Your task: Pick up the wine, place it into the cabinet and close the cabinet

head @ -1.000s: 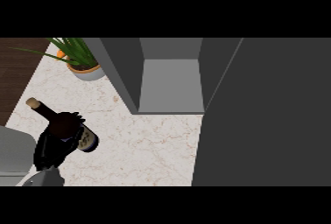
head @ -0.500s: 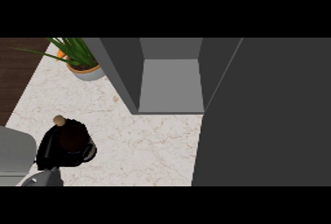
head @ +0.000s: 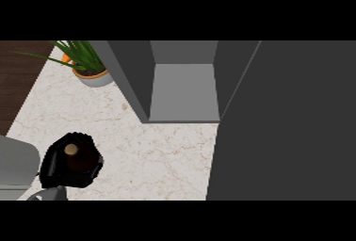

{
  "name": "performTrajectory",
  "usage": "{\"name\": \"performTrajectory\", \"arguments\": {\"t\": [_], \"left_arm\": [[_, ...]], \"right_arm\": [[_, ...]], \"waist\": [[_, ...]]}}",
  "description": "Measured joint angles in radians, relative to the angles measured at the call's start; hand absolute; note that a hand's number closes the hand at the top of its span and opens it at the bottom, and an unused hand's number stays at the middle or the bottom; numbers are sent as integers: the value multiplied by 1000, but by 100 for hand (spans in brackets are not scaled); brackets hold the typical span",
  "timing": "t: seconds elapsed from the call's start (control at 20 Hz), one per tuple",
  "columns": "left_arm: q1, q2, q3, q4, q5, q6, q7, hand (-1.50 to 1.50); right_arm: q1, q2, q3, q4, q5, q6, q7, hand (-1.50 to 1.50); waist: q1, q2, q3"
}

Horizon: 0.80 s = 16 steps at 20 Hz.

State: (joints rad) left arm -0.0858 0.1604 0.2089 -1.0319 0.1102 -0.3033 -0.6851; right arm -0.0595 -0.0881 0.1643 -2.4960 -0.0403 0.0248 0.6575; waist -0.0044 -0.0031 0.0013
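- The fingers of the left hand [head: 64, 170] are curled round the wine bottle [head: 75, 157], which shows only as a tan cork top and a dark neck and shoulder rising out of the black grip.
- The bottle stands upright in that hand, seen almost straight down its length, over the counter [head: 160, 155] near its lower-left corner and well apart from the cabinet [head: 182, 84].
- The right hand is not in view.
- Judged as a glass bottle, it is likely heavy for its width, stiff, smooth enough to slip, and breakable if it knocks the cabinet's edge.
- The best hold would be round the wide body rather than the thin neck, with the weight kept low in the palm; how low the fingers sit on it cannot be told, since the hand hides the body.
- The counter is pale speckled stone, hard and flat.
- A potted plant [head: 89, 66] stands at the counter's upper-left corner, just beside the cabinet's left wall.
- The cabinet's grey inside lies open at the counter's far edge, and its dark door [head: 292, 122] swings out along the counter's right side, narrowing the way in.
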Motion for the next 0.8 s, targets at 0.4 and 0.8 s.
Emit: {"name": "performTrajectory", "arguments": {"t": [0.4, 0.8], "left_arm": [[21, -33, -22, -213, 50, 22, 94, 150], [83, -74, -102, -544, 119, 45, 367, 150]], "right_arm": [[5, 7, -1, 4, 1, -4, -13, -150], [-14, 4, -38, 10, -3, 7, -15, -150]], "waist": [[5, -1, -1], [7, 0, -1]]}}
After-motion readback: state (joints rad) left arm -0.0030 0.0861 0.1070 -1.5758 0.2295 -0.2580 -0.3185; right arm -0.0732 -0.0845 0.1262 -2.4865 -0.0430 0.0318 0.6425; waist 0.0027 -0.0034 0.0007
